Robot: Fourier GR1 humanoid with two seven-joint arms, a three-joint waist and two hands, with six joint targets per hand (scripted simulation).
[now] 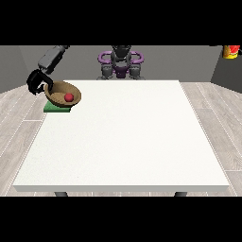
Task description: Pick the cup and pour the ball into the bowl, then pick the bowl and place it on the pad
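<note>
We see the brown bowl (63, 93) near the far corner of the white worktop (127, 142) at the view's left, tilted so that its opening faces us. Inside it lies the red ball (69, 97), resting against the lower part of the inner wall. The bowl sits over the green pad (56, 108), which lies flat at the worktop's edge and shows beneath and in front of the bowl; we cannot tell whether the bowl's base fully rests on it. The black hand at the view's left (37, 81) is at the bowl's far left rim, its fingers curled round that rim. Its grey arm (52, 57) slopes up and away towards the top of the view. We find no cup on the worktop, and only dark bits of the other hand show, at the upper right corner. The robot's torso (121, 61) stands behind the worktop's far edge, and a red and yellow object (231, 51) hangs at the upper right corner.
</note>
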